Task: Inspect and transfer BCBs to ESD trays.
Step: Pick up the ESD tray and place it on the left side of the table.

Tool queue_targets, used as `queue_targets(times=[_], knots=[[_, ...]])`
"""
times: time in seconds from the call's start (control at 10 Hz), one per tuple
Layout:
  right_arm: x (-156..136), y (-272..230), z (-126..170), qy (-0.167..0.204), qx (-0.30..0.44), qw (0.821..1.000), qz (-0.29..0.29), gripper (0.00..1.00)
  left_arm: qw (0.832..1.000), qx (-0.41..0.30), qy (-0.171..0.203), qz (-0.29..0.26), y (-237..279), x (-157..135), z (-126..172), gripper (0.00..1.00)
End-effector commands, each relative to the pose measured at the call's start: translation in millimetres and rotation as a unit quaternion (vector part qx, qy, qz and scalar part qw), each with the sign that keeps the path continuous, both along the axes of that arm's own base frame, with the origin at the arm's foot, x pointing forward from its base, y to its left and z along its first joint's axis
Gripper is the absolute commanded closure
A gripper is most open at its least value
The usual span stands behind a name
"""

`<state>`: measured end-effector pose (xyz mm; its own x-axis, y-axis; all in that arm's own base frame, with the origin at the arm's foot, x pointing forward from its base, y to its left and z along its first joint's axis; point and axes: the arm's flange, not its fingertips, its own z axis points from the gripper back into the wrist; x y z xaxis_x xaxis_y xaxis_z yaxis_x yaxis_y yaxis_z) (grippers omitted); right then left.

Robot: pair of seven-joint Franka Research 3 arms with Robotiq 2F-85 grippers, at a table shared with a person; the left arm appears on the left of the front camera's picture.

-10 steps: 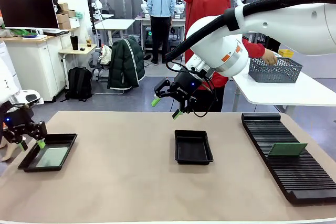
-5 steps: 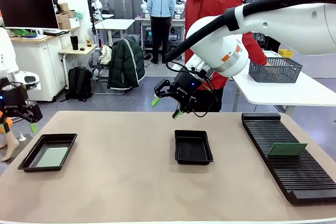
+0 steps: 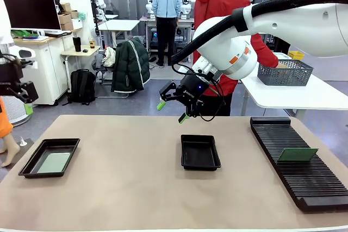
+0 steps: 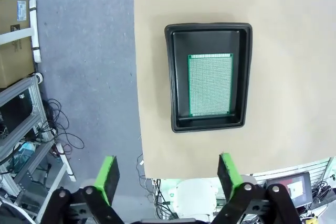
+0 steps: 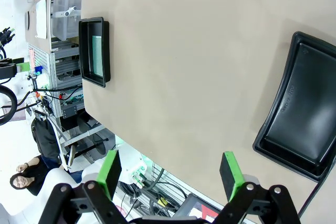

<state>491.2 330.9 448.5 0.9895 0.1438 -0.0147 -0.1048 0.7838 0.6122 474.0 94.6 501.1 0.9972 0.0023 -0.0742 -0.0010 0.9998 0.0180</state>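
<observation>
Front-on, BCB [image 3: 297,155] apparently slotted in rack [image 3: 321,184]

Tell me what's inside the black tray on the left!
One green board lies flat in the left tray, with bare black floor around it. The bit of floor under the board is covered, so that can't be seen.
</observation>
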Motion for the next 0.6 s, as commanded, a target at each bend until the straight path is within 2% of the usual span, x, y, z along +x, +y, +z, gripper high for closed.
queue_targets(times=[0.0,0.3,0.4,0.5], knots=[[-1,1,0,0.000,-0.011,1.000,-0.005,0.00,1.000,0.009,-0.003,-0.009,-6,-3,19,0.00],[-1,1,0,0.000,-0.011,1.000,-0.005,0.00,1.000,0.012,-0.006,-0.006,-10,-7,39,0.00],[-1,1,0,0.000,-0.011,1.000,-0.005,0.00,1.000,0.007,-0.014,-0.009,-13,-13,42,0.00],[-1,1,0,0.000,-0.011,1.000,-0.005,0.00,1.000,0.003,-0.016,-0.007,-8,-4,37,0.00]])
